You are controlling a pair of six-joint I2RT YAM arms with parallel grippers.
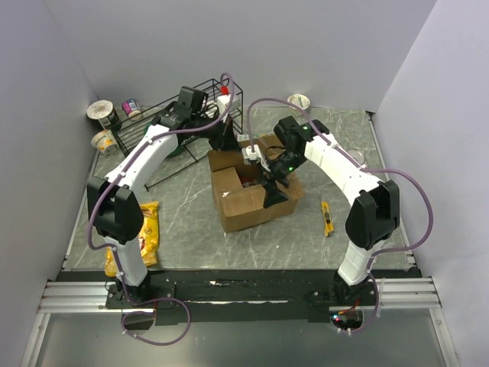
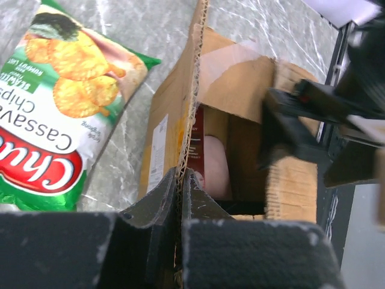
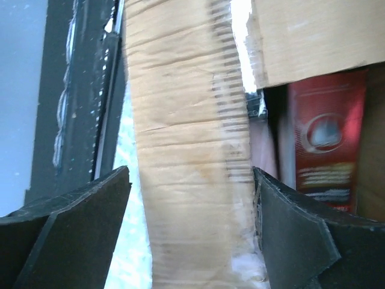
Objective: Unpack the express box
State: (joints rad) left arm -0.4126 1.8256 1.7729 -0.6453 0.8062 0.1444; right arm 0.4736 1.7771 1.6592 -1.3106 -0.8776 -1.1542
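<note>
Grey marbled tabletop (image 1: 191,241) carries everything. Express box (image 1: 248,205): brown corrugated cardboard carton, mid-tabletop, top open, flaps up. White label (image 2: 159,141) on its outer wall, seen from the left wrist.

Black wire rack (image 1: 145,122) stands behind and left of the box. Green cassava chip bag (image 2: 66,102) lies flat just beside the labelled wall. Yellow chip bag (image 1: 147,233) lies flat left of the box, well apart from it.

My left claw (image 2: 180,174) is at the box's far-left side. Fingers are closed tight on the raw edge of an upright flap, card pinched between them, no gap showing.

My right claw (image 3: 191,171) is over the box's right side, fingers spread wide, astride a broad strip of flap. There's a sliver of light between one finger (image 3: 78,229) and the card, so it's not clamping as far as I can see.

Inside the box: red printed carton (image 3: 328,144) standing against a wall, pale pink item (image 2: 215,165) just beside it. Can't tell what the pink one is.

Three round cups (image 1: 100,112) sit far left of the box, beyond the rack. A fourth cup (image 1: 299,101) sits behind the box. Small yellow-and-black stick-shaped object (image 1: 327,218) lies right of the box, apart from it.
</note>
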